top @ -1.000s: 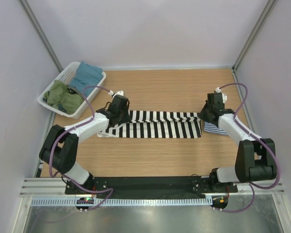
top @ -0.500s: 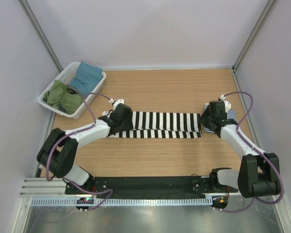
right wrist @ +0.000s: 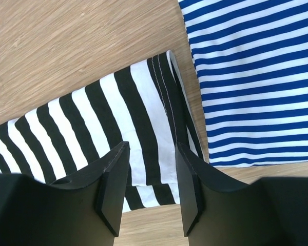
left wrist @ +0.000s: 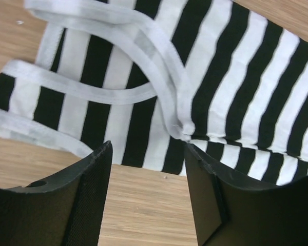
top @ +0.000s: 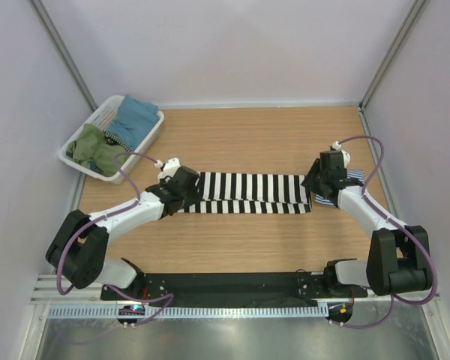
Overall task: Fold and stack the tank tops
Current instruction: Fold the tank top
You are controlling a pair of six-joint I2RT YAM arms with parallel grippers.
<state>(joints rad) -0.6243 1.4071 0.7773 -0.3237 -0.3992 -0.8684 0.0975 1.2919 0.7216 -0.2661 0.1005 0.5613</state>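
Note:
The black-and-white tank top [top: 251, 193] lies flat on the table as a long folded band. Its white-edged straps [left wrist: 118, 51] are at the left end. My left gripper [top: 189, 193] stands open over that end, with nothing gripped between its fingers [left wrist: 146, 174]. My right gripper [top: 315, 187] is open over the hem corner of the band [right wrist: 92, 128], its fingers apart above the cloth and gripping nothing [right wrist: 151, 179]. The navy-and-white tank top [right wrist: 251, 77] lies beside that hem to the right, partly hidden under the right arm [top: 334, 201].
A white slatted basket [top: 144, 146] sits at the back left, holding a teal cloth [top: 135, 116] and an olive cloth [top: 94, 146]. Metal frame posts and pale walls close in the table on both sides and at the back.
A second ago both grippers were shut on the black-and-white top's far edge. They brought it over toward the near edge, opened and let go. The left gripper has since drawn back to the left.

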